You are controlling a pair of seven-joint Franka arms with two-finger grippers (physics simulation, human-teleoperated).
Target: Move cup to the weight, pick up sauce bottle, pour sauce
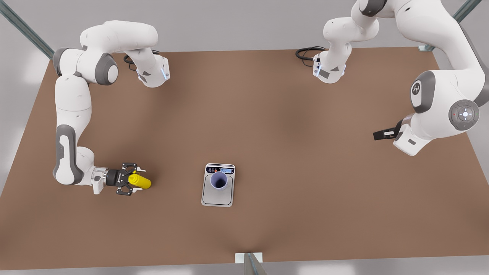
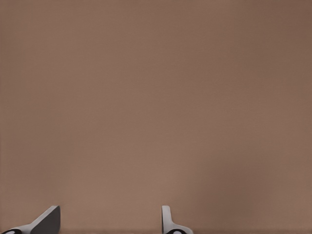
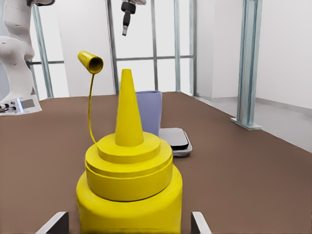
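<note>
The yellow sauce bottle (image 1: 140,181) (image 3: 129,190) stands upright on the brown table at the front view's left, its cap (image 3: 91,62) hanging off on a thin tether. My right gripper (image 1: 133,179) (image 3: 129,223) is level with it, one finger on each side with small gaps showing, so it is open. The lavender cup (image 1: 219,180) (image 3: 148,111) stands on the silver weight (image 1: 217,198) (image 3: 178,142) near the table's middle front. My left gripper (image 1: 380,134) (image 2: 109,222) hangs open and raised at the front view's right, with bare table below it. I see no sauce outside the bottle.
Black cables (image 1: 308,53) lie by the arm bases at the table's back edge. Metal frame posts (image 3: 248,63) stand past the table's edges. A bracket (image 1: 248,258) sits at the front edge.
</note>
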